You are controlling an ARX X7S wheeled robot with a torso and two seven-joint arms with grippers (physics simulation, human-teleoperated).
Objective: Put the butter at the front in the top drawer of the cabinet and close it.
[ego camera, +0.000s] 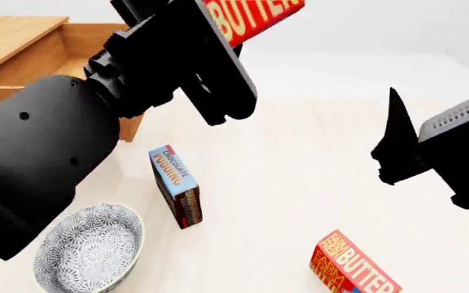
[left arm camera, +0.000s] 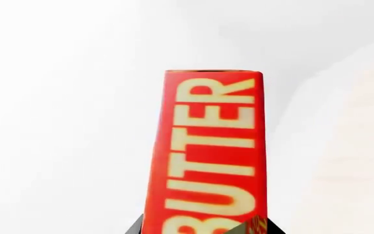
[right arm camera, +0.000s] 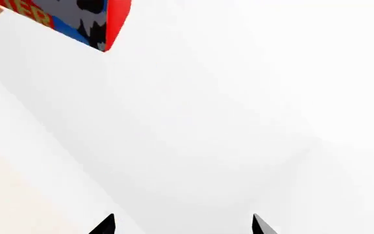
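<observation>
My left gripper (left arm camera: 203, 230) is shut on the butter (left arm camera: 206, 151), a red carton with yellow lettering, and holds it high above the table. In the head view this butter (ego camera: 251, 17) shows at the top edge, just right of the cabinet (ego camera: 10, 36). The top drawer (ego camera: 96, 43) stands pulled out, and my left arm covers much of it. One corner of the carton (right arm camera: 93, 22) with the cow picture appears in the right wrist view. My right gripper (right arm camera: 181, 219) is open and holds nothing, off to the right (ego camera: 436, 64) over the table.
A second red butter carton (ego camera: 353, 265) lies on the table at the near right. A blue-and-brown chocolate pudding box (ego camera: 176, 186) stands on its side near the middle. A patterned bowl (ego camera: 88, 247) sits at the near left, partly behind my left arm.
</observation>
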